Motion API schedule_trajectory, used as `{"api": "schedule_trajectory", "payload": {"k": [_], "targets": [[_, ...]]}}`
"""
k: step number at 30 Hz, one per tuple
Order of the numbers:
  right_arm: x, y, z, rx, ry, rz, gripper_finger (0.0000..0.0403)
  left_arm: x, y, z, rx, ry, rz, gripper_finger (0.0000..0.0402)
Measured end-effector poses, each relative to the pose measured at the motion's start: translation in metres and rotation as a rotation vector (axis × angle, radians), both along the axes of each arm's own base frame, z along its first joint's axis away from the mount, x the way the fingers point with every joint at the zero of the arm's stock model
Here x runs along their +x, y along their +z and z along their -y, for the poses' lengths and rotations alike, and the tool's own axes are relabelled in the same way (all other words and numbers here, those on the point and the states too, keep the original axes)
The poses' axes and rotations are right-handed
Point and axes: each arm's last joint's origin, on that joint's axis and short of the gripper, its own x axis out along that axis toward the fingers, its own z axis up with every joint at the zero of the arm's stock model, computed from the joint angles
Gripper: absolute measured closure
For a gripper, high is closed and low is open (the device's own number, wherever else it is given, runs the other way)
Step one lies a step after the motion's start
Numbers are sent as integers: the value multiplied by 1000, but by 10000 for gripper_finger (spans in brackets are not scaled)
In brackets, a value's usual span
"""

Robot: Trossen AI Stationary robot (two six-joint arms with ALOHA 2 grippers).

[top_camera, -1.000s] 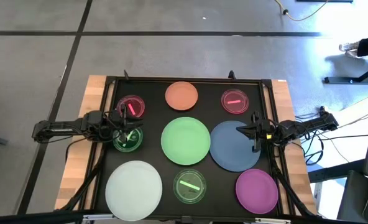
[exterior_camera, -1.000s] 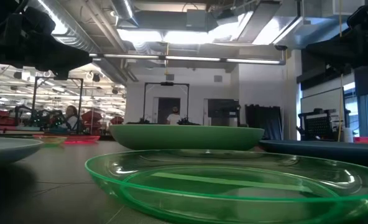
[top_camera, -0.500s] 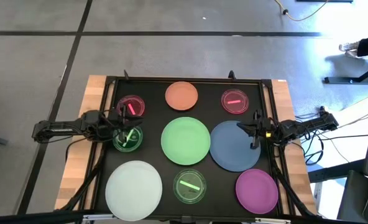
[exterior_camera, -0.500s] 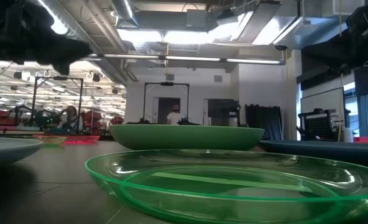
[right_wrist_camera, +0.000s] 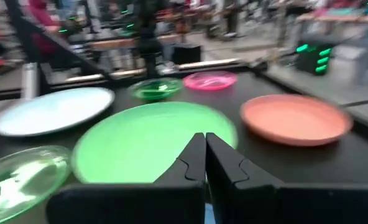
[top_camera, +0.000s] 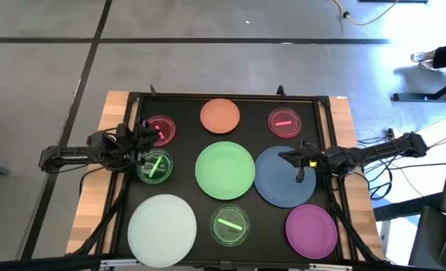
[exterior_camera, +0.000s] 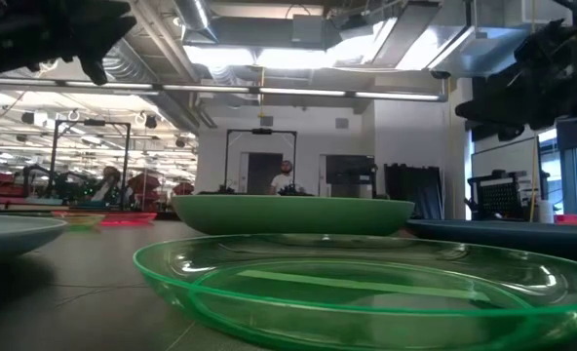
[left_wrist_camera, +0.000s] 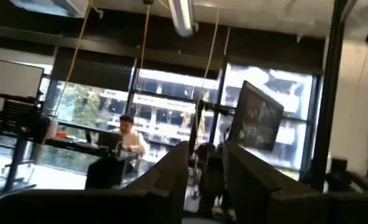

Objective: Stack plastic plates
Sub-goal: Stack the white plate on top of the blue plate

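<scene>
Nine plastic plates lie flat on the black table. In the high view the large ones are green (top_camera: 224,170), blue (top_camera: 279,184) and whitish (top_camera: 163,220). The medium ones are orange (top_camera: 220,115) and purple (top_camera: 311,230). Two small pink dishes (top_camera: 159,129) (top_camera: 283,122) and two small green striped dishes (top_camera: 155,167) (top_camera: 230,224) sit among them. My left gripper (top_camera: 149,137) hangs above the gap between a pink dish and a green dish, tipped upward, its fingers (left_wrist_camera: 171,177) slightly apart and holding nothing. My right gripper (top_camera: 285,157) is shut above the blue plate's far part and points at the green plate (right_wrist_camera: 153,140).
A black frame (top_camera: 230,96) borders the table, and wooden strips (top_camera: 95,188) run along its left and right sides. Cables trail off the right side (top_camera: 377,181). In the low view the near green striped dish (exterior_camera: 366,292) fills the foreground. People stand in the room far behind.
My left gripper has risen from above the small green dish and drawn back toward the table's far left. My right gripper has moved toward the table's left, farther over the blue plate. The plates have stayed where they were.
</scene>
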Motion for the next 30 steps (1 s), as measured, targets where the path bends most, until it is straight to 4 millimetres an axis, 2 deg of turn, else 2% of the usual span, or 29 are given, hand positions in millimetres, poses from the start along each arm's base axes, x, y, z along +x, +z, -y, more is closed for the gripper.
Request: {"api": "schedule_trajectory", "payload": {"k": [4, 10, 16, 22, 26, 30], "targets": [[6, 8, -4, 52, 77, 10, 402, 2, -1, 2, -30, -44, -5, 305], [20, 19, -4, -14, -8, -35, 391, 15, -7, 3, -80, -26, -91, 305], [35, 20, -6, -53, -54, -120, 321, 29, -12, 5, -103, -12, -148, 305], [51, 27, -12, -52, 28, -174, 248, 44, -25, 10, -173, -46, -254, 305], [62, 29, -16, -77, 93, -240, 222, 51, -27, 17, -182, -86, -252, 305], [72, 23, -21, -74, 163, -291, 213, 60, -27, 25, -153, -124, -282, 305]]}}
